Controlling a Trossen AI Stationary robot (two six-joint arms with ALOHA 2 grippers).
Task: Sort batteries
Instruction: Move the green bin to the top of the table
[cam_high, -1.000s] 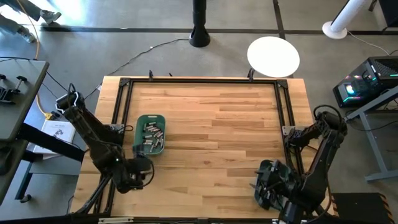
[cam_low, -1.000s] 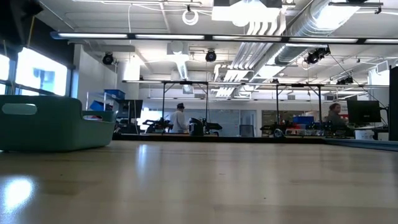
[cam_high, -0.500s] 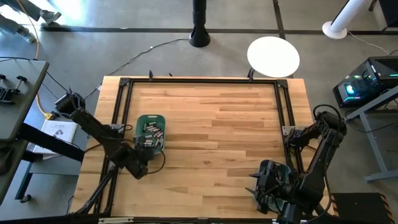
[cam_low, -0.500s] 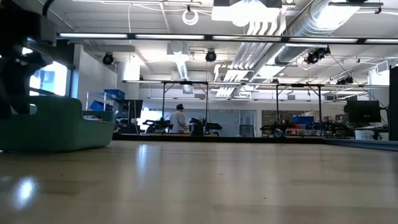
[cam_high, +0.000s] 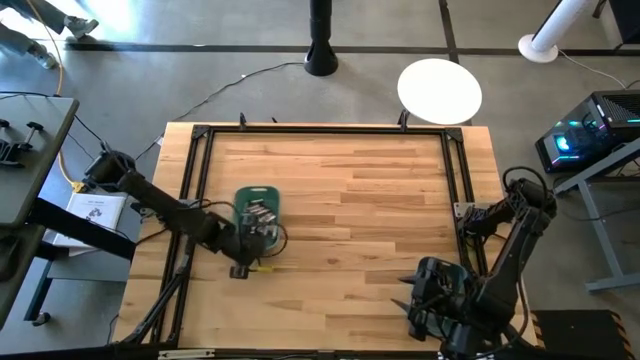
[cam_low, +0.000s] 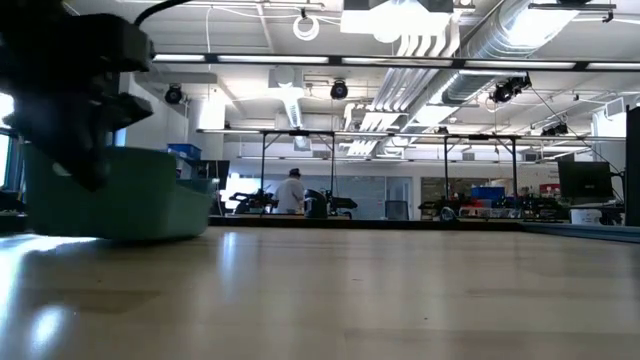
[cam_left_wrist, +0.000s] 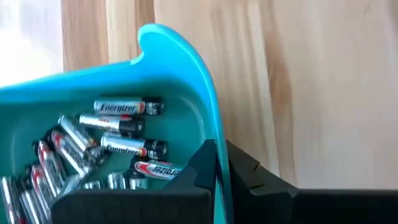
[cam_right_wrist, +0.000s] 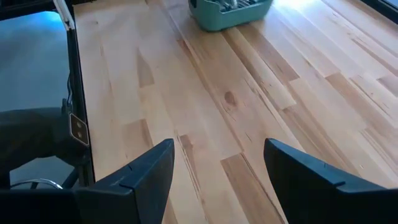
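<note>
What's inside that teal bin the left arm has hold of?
The teal bin holds loose batteries, silvery ones and dark-ended ones, lying in a heap. The left gripper clamps the bin's wall and covers part of the pile, so the count is unclear.

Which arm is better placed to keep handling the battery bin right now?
Left. The left gripper is clamped on the rim of the teal bin holding the batteries, one finger inside the wall and one outside. The right gripper is open at the table's near right corner, far from the bin.
</note>
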